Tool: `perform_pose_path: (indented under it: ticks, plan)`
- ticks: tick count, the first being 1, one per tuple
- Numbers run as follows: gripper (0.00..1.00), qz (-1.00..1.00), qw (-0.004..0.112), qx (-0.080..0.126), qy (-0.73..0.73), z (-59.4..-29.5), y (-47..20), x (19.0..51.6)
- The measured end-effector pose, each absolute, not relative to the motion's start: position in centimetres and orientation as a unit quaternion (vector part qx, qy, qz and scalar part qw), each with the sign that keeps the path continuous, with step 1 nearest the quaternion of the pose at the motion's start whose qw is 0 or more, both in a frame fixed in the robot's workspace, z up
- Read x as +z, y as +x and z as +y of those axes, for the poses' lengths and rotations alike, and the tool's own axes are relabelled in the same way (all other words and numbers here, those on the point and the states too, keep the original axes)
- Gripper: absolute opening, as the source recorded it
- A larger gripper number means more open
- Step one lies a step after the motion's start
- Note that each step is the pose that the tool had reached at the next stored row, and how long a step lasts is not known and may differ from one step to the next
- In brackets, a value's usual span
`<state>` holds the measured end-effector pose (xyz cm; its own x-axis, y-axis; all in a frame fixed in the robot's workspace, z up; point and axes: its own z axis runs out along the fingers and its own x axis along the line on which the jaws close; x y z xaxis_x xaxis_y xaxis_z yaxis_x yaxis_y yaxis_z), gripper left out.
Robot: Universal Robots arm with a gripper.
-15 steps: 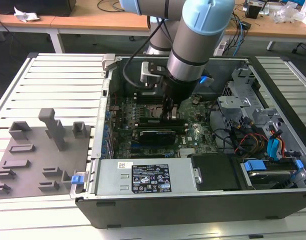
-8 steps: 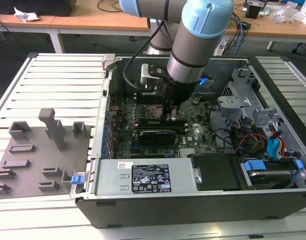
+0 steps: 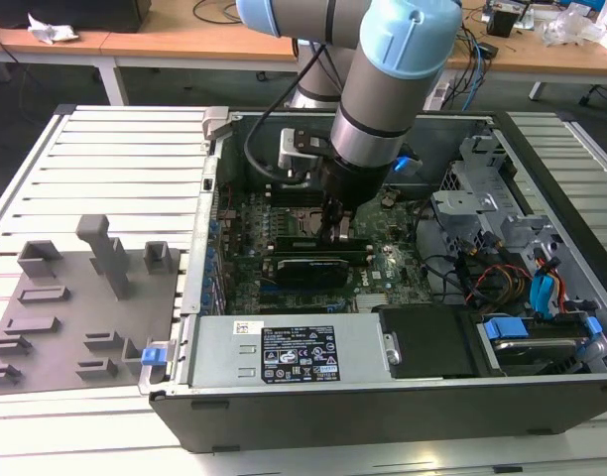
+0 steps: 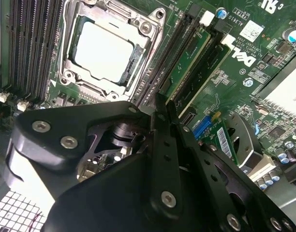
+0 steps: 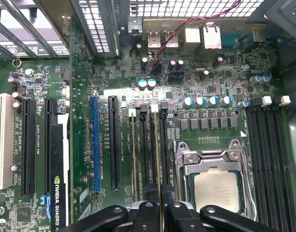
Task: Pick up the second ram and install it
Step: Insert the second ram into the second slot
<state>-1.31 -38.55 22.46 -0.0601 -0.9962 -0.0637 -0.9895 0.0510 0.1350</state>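
The grey-and-blue robot arm (image 3: 383, 89) is reaching down into the open black computer case (image 3: 383, 397), and its black gripper (image 3: 340, 223) is sitting low over the green motherboard (image 3: 393, 268), just beside the square silver processor socket (image 3: 302, 220) on the side toward the exterior view's bottom edge. The second ram (image 5: 160, 159), a long thin green circuit-board strip seen edge-on, is standing upright in the bank of black memory slots (image 5: 150, 150) next to that socket, and in the first wrist view its near end is running straight between the two black fingertips (image 5: 174, 212), which are drawn close together and pressing on either face of it. In the second wrist view the fingers (image 4: 162, 135) are meeting over the same slot bank, with another green memory strip (image 4: 194, 58) already lying seated two slots farther from the socket (image 4: 107, 48). The wide black rectangular card (image 3: 308, 266) is sitting beside the socket toward the case's labelled silver power-supply box (image 3: 284, 347). A grey moulded fixture tray (image 3: 75, 297) is resting on the slatted white table (image 3: 115, 149), well apart from the socket, outside the case.
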Motion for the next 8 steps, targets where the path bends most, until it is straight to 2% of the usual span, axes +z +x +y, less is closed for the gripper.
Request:
perform_pose_path:
  ticks: [8]
  plan:
    - [0.14, -0.725, 0.023, -0.071, 0.685, -38.53, -1.31, 22.15]
